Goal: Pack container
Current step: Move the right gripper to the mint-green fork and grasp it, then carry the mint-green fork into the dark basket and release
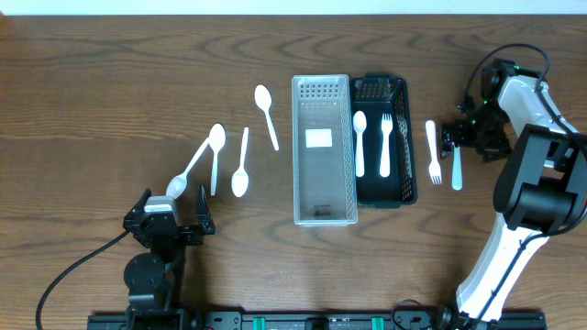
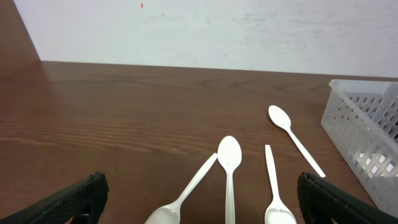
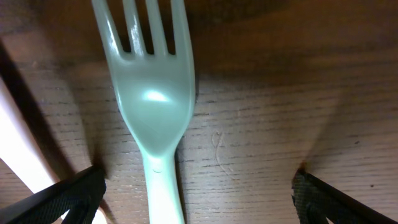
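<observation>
A clear plastic container [image 1: 323, 206] stands mid-table, with a black tray [image 1: 401, 188] against its right side. A white spoon [image 1: 359, 142] and a white fork [image 1: 385, 142] lie in the tray. My right gripper [image 1: 456, 137] is open and low over the table, its fingers on either side of a pale green fork [image 3: 152, 112] that lies flat; this fork also shows in the overhead view [image 1: 456, 172]. Another fork [image 1: 433, 151] lies beside it. My left gripper [image 1: 171, 220] is open and empty, facing several white spoons [image 1: 241, 165].
In the left wrist view, the open left gripper [image 2: 199, 202] faces several spoons [image 2: 229, 165] on the wood, with the clear container's corner [image 2: 367, 130] at the right. One spoon [image 1: 267, 115] lies near the container's left wall. A white utensil [image 3: 18, 155] lies left of the straddled fork.
</observation>
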### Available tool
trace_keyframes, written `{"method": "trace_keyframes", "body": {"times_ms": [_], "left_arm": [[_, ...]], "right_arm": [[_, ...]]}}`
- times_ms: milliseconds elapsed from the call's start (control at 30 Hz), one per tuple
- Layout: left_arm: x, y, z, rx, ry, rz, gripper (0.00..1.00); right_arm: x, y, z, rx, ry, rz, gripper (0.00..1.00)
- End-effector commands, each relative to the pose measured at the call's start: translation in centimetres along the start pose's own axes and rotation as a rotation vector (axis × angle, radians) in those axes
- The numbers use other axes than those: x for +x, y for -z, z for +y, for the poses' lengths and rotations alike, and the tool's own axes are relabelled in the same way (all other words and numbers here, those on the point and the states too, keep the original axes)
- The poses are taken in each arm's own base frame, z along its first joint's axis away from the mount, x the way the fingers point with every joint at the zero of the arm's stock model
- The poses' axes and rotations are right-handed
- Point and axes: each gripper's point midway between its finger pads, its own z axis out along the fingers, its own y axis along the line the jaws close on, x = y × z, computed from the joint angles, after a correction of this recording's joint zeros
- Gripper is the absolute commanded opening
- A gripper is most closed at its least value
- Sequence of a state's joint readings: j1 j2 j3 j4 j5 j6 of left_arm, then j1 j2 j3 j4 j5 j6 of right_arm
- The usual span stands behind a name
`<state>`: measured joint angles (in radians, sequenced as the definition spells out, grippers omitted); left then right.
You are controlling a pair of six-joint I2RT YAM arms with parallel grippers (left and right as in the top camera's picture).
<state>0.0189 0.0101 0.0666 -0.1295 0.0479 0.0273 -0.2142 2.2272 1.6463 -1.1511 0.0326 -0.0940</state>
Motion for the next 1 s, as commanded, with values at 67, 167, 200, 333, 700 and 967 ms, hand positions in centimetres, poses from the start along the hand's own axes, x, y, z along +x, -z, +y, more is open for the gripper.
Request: {"method": "trace_keyframes", "body": {"times_ms": [67,167,200,333,700,967], "left_arm": [[1.5,-0.3,0.3,-0.011,-0.013,0.034,0.99],[1.5,-0.3,0.3,-0.011,-0.013,0.034,0.98],[1.5,-0.3,0.3,-0.011,-0.013,0.034,0.98],[1.5,-0.3,0.3,-0.011,-0.013,0.034,0.98],[1.5,-0.3,0.3,-0.011,-0.013,0.034,0.98],[1.5,-0.3,0.3,-0.011,-0.013,0.034,0.98]], "right_arm": [[0.3,-0.4,0.6,-0.013,-0.003,0.004,0.99],[0.3,-0.4,0.6,-0.013,-0.003,0.004,0.99],[0.3,-0.4,0.6,-0.013,-0.003,0.004,0.96],[0.0,-0.4,0.6,-0.012,-0.003,-0.007,0.51],[-0.1,0.1,0.5,-0.012,-0.003,-0.009,0.03],[-0.7,7.0,1.0,-0.029,-0.017,-0.021,0.01]]}}
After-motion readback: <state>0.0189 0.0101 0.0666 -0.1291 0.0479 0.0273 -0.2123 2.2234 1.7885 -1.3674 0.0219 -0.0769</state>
